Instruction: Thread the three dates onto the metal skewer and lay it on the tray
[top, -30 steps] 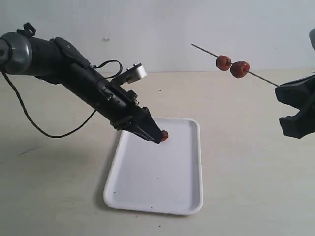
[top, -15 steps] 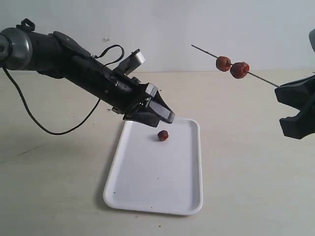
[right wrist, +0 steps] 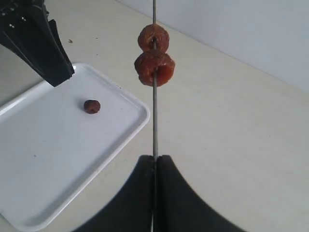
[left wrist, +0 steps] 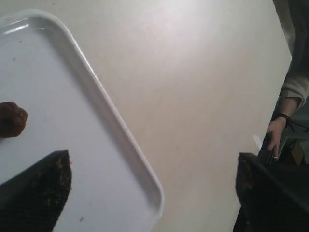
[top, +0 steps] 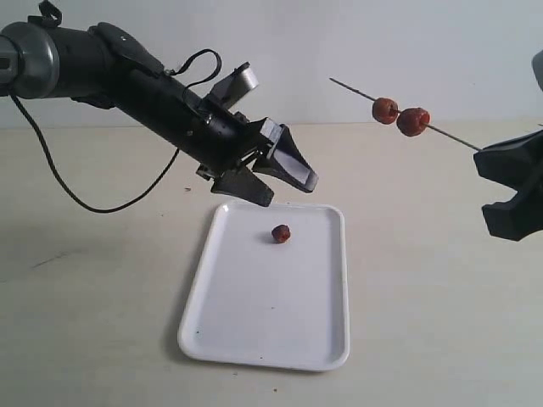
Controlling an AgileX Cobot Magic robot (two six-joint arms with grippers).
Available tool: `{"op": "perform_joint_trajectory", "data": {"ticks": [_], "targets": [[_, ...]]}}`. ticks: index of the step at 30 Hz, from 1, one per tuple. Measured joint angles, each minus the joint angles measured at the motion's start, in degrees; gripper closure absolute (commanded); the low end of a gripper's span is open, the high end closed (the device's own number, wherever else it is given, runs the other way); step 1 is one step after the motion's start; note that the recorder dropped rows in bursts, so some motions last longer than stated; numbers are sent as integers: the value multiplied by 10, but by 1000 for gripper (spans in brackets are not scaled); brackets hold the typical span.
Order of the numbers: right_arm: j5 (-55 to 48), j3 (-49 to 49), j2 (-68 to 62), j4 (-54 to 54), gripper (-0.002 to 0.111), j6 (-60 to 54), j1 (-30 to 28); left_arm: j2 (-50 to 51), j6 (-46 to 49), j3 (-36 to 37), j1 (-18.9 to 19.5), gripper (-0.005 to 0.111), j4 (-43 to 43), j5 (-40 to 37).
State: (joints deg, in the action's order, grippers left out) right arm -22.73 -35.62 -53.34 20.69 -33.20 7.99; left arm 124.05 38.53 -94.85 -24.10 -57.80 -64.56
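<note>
Left gripper (top: 288, 191) held spread, empty | skewer (right wrist: 155, 121) clamped by right gripper (right wrist: 155, 162) | loose date (top: 281, 233) judged soft, to be pinched mid-body

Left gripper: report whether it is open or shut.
Open. The left gripper has its fingers spread wide above the tray, holding nothing; one date lies loose on the tray.

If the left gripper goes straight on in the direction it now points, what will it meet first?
Probably the tray, at its rim near a corner, or the table just beside it; depth is unclear. The loose date lies to one side of the line from the left gripper.
</note>
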Motion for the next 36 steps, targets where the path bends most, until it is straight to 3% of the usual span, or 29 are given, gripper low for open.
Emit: {"op": "perform_joint_trajectory", "data": {"ticks": [33, 36], "targets": [[-1, 0, 0, 0, 108, 3, 0, 0, 15, -1, 0, 18, -21, -19], [-1, 0, 0, 0, 108, 3, 0, 0, 15, -1, 0, 24, -16, -29]]}}
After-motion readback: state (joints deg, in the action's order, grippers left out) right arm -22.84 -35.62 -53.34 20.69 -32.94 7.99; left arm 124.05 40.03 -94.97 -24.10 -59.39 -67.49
